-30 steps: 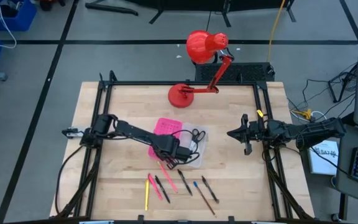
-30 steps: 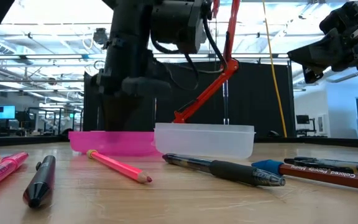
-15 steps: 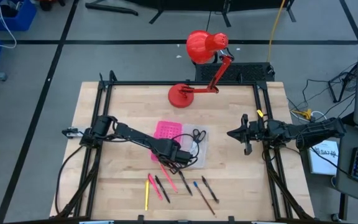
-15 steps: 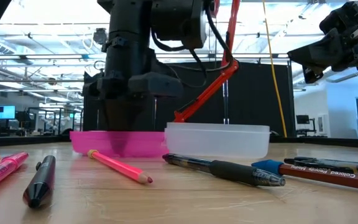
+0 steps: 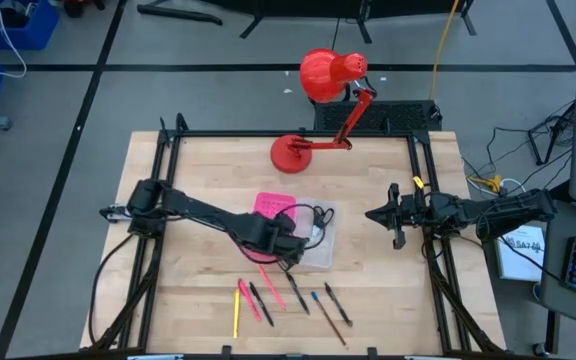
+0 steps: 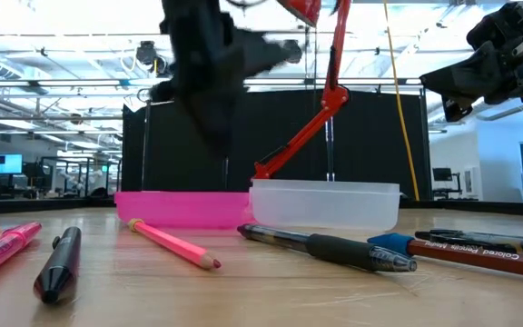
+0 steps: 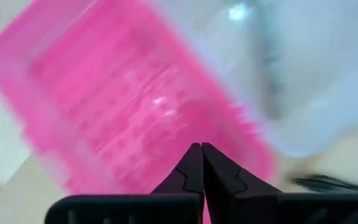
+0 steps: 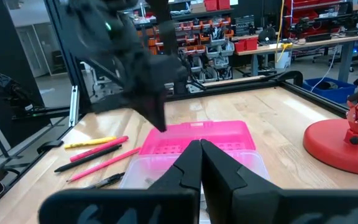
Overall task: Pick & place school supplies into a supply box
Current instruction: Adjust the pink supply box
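With our left gripper pressed together and seemingly empty above the box, whose near edge lies just beyond the pens, we risk nudging it.

Two dark, matte-black jointed arms make up the robot. In the high view, the left arm runs from the left-centre of the frame as slim tubular links with bulkier rounded joint housings, a thin black cable looping beside its forward end. The right arm, at the right-centre, is built of chunkier blocky segments with a small yellow marking near its front. Each wrist view shows, at the bottom of the frame, a flat black crossbar from which two tapered, wedge-shaped black fingers of the pincer rise to a point.
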Tool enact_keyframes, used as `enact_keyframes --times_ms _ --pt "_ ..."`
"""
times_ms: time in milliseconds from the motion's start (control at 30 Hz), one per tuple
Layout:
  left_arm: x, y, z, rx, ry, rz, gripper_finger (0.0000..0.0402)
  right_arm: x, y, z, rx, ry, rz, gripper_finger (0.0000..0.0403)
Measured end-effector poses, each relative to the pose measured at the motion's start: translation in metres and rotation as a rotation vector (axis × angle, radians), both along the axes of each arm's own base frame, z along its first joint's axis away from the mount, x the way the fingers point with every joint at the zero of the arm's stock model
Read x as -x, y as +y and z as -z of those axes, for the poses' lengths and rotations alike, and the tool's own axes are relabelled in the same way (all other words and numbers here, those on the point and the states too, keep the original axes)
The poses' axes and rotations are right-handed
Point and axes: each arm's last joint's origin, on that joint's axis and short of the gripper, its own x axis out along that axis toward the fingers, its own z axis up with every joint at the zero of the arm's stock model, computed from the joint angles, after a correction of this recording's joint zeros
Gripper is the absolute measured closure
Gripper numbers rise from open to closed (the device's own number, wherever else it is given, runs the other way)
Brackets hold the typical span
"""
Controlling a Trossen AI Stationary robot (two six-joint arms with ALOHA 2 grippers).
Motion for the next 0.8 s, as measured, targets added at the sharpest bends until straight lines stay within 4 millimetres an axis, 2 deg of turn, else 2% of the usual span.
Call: enact_keyframes --times_ms 133,233,400,567,800 --pt "-0.015 -0.025 -0.006 0.0 -0.184 0.218 0.0399 0.0 0.0 0.0 0.0 0.0 0.0 0.0403" --pt "-0.025 -0.041 -0.004 -0.003 -0.289 0.299 0.0399 0.0 0.0 0.0 0.0 0.0 0.0 0.0403" --pt "-0.033 -0.059 0.004 -0.024 -0.373 0.319 0.04 0.0 0.0 0.0 -0.001 -0.006 0.002 0.0403" --pt "-0.042 -0.07 0.032 -0.007 -0.385 0.294 0.04 0.0 0.0 -0.002 -0.002 -0.021 0.002 0.0403" --pt "-0.061 -0.081 0.051 0.025 -0.379 0.308 0.04 0.0 0.0 -0.002 -0.003 -0.02 0.002 0.0403"
